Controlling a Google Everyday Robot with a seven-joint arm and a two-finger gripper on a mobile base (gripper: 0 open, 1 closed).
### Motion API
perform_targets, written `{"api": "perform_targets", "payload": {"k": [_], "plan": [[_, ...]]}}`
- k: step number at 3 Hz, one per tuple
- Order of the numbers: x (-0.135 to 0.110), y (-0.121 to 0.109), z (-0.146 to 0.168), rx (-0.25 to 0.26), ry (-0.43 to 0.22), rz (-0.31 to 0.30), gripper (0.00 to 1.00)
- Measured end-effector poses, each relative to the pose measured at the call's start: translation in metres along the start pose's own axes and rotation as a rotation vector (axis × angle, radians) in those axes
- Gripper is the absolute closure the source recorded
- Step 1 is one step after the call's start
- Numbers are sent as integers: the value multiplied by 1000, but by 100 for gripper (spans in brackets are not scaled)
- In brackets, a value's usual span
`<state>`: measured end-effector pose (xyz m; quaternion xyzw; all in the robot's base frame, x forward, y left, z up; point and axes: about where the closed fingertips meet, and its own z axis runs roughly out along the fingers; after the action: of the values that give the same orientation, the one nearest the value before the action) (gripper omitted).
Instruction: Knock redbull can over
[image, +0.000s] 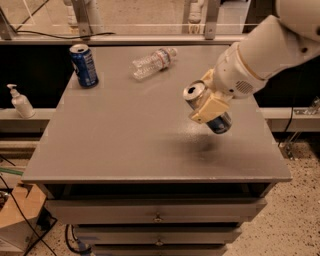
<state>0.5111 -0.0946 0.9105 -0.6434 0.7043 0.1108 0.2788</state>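
White rounded arm (265, 50), tan tool (206, 99) over the table's (125, 135) right.

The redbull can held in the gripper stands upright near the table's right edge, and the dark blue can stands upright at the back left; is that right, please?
Not quite: the camera view shows the redbull can tilted, top leaning left, not upright. The rest holds: the gripper holds it near the table's right edge, and the dark blue can stands upright at the back left.
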Motion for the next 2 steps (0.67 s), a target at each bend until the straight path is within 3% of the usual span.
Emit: {"api": "perform_targets", "payload": {"k": [1, 2], "plan": [[-13, 8, 38, -52, 177, -86, 83], [3, 6, 68, -73, 370, -146, 59]]}}
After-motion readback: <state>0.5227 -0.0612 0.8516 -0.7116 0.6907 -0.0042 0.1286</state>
